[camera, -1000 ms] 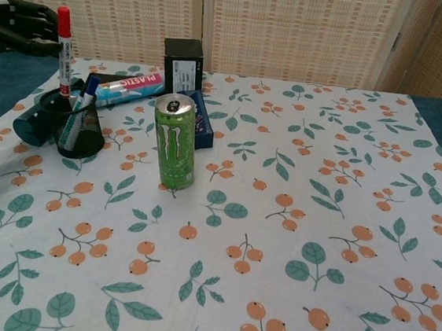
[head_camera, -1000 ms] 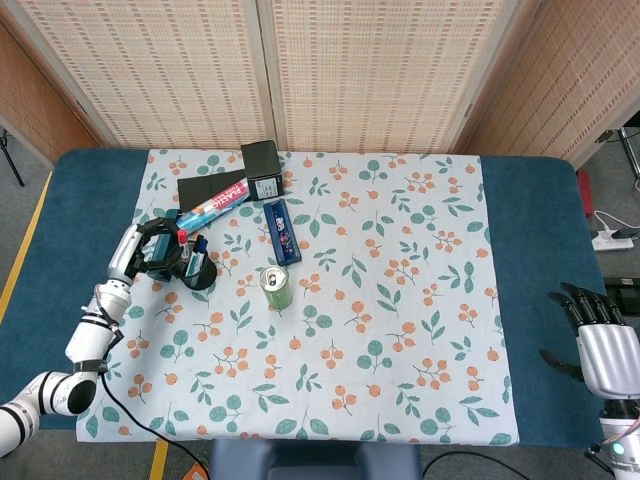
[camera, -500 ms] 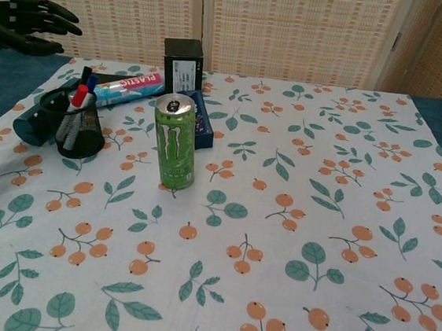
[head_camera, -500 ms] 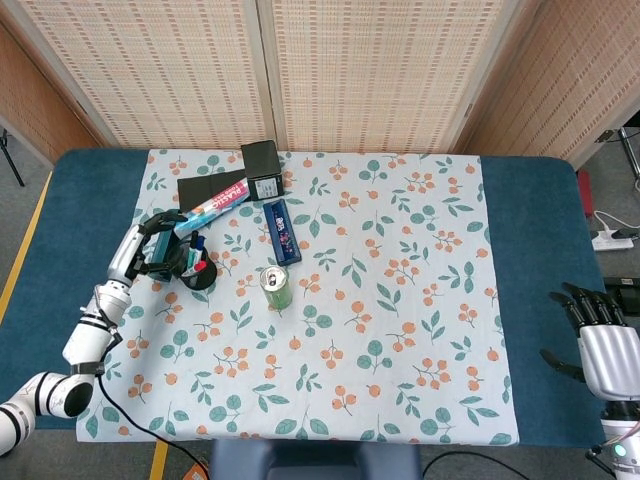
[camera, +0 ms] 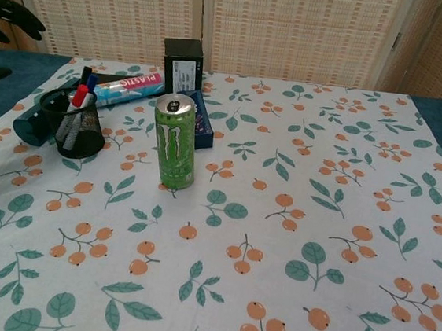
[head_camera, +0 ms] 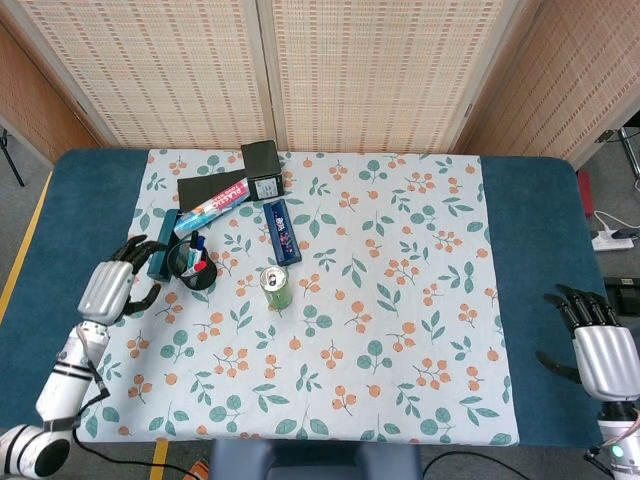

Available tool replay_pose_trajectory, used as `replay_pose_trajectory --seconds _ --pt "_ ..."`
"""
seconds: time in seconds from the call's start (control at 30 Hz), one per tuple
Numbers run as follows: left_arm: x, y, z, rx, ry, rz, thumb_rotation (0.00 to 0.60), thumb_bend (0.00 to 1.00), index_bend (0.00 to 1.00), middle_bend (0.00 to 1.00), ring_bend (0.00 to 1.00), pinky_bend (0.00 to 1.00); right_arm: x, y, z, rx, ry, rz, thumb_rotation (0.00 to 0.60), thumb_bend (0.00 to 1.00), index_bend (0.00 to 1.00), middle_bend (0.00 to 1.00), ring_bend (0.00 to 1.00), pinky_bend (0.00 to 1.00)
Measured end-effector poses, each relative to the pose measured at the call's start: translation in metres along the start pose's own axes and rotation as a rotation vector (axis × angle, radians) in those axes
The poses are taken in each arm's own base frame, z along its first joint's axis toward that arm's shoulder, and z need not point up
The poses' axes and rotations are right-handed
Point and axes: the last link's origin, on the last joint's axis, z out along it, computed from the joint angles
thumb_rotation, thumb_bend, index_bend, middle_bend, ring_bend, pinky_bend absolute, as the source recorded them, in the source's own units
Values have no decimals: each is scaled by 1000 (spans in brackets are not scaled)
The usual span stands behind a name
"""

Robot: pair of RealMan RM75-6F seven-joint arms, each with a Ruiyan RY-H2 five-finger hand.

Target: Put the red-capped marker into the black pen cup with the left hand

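Note:
The red-capped marker (camera: 79, 97) stands inside the black mesh pen cup (camera: 80, 128), beside a blue-capped pen and a black one. In the head view the pen cup (head_camera: 194, 268) sits at the left of the cloth with the marker's red cap (head_camera: 199, 267) showing in it. My left hand (head_camera: 108, 287) hangs open to the left of the cup, fingers spread, holding nothing. Only the fingertips of the left hand (camera: 8, 13) show at the chest view's left edge. My right hand (head_camera: 598, 350) rests open off the table's right side.
A green drink can (camera: 174, 142) stands right of the cup. A teal case (camera: 29, 123) lies against the cup's left. Behind are a box of plastic wrap, a black box (head_camera: 264, 169), a dark flat pad (head_camera: 205, 186) and a blue box (head_camera: 281, 230).
The marker dropped from my left hand into the pen cup. The hand opened and drew back to the left, away from the cup. The right hand stayed put.

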Motion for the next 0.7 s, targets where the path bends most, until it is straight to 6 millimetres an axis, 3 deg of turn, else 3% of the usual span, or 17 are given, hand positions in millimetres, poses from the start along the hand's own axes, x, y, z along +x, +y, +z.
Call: replay_pose_trajectory --seconds 0.13,0.2,0.3,0.53,0.7 --pt "8 -15 -49 55 59 217 600 358 208 140 82 152 -1 -2 0 10 -3 3 600 44 231 130 142 145" --pt "11 -29 -77 112 60 286 600 358 201 114 67 146 -1 -3 0 16 -6 4 600 43 231 130 142 145" --pt "11 -49 -105 183 29 336 600 358 186 94 53 141 -1 -4 0 19 -6 2 600 44 231 130 142 145" --pt "12 -91 -127 298 19 403 600 359 156 87 48 142 -3 -6 0 24 -12 -1 600 43 231 130 142 145" --pt "12 -100 -132 338 26 410 600 358 156 84 45 141 -3 -8 1 28 -13 -4 600 44 231 130 142 145"
